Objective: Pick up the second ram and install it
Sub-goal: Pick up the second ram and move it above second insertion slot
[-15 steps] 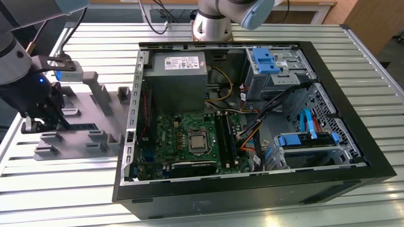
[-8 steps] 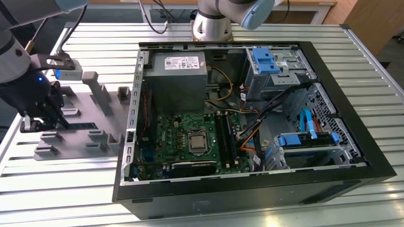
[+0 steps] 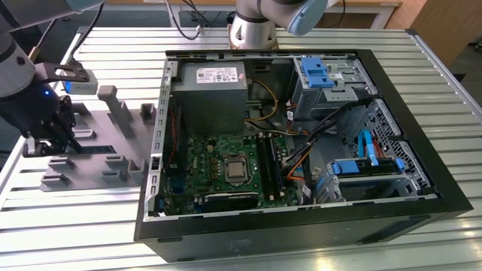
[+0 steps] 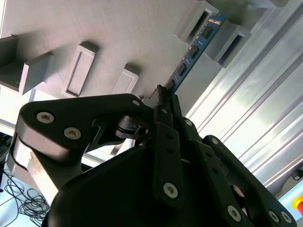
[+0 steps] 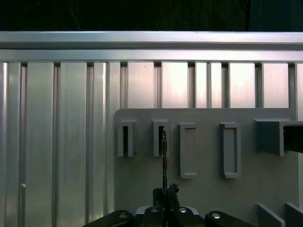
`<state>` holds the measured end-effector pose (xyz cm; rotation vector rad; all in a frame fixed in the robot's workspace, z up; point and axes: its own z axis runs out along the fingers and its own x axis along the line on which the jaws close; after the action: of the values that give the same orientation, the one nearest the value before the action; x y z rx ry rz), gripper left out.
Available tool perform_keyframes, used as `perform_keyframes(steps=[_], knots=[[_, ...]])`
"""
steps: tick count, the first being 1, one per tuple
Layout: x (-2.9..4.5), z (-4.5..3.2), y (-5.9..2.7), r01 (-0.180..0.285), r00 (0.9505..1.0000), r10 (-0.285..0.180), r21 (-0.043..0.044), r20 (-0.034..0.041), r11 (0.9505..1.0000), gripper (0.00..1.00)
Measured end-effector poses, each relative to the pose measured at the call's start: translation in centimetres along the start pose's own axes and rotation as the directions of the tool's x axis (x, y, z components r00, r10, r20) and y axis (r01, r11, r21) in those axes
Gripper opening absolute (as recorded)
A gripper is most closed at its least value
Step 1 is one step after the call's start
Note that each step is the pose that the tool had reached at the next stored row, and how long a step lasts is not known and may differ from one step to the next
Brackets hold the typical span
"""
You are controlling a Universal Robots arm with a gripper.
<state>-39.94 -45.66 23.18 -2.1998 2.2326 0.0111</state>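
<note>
One thin dark strip with small black chips, the second ram (image 4: 194, 47), is held on edge above the grey fixture (image 3: 128, 132) on the desk (image 3: 75, 226), at the exterior view's left, beside the computer case (image 3: 301, 231). The gripper (image 4: 163, 93) appears clamped on its near end. Such an end-only hold could tilt the strip and jam it in its motherboard slot.

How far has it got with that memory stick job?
Done: the gripper is at the grey fixture beside the computer case. In hand: it looks closed on one end of the second ram, which is held above the fixture's holders. Left: the ram is not yet fitted into the motherboard inside the case.
</note>
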Motion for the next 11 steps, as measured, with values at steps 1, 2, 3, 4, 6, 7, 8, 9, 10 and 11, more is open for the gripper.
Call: perform_keyframes(steps=[1, 2, 3, 4, 6, 7, 8, 9, 10, 11], knots=[[0.0, -0.04, 0.0, 0.0, 1.0, 0.0, 0.0, 0.0, 1.0, 0.14], [0.0, -0.07, 0.0, 0.0, 1.0, 0.0, 0.0, 0.0, 1.0, 0.14], [0.0, -0.11, 0.0, 0.0, 1.0, 0.0, 0.0, -0.0001, 1.0, 0.14], [0.0, -0.14, 0.0, 0.0, 1.0, 0.0, 0.0, 0.0, 1.0, 0.14], [0.0, -0.21, 0.0, 0.0, 1.0, 0.0, -0.0001, 0.0, 1.0, 0.14], [0.0, -0.24, 0.0, 0.0, 1.0, 0.0, -0.0001, -0.0001, 1.0, 0.14], [0.0, -0.27, 0.0, 0.0, 1.0, 0.0, 0.0, 0.0, 1.0, 0.14], [-0.01, -0.31, 0.0, 0.0, 1.0, 0.0, 0.0, 0.0, 1.0, 0.14], [-0.01, -0.35, 0.0, 0.0, 1.0, 0.0, 0.0, 0.0, 1.0, 0.14], [-0.01, -0.38, 0.0, 0.0, 1.0, 0.0, 0.0, 0.0, 1.0, 0.14]])
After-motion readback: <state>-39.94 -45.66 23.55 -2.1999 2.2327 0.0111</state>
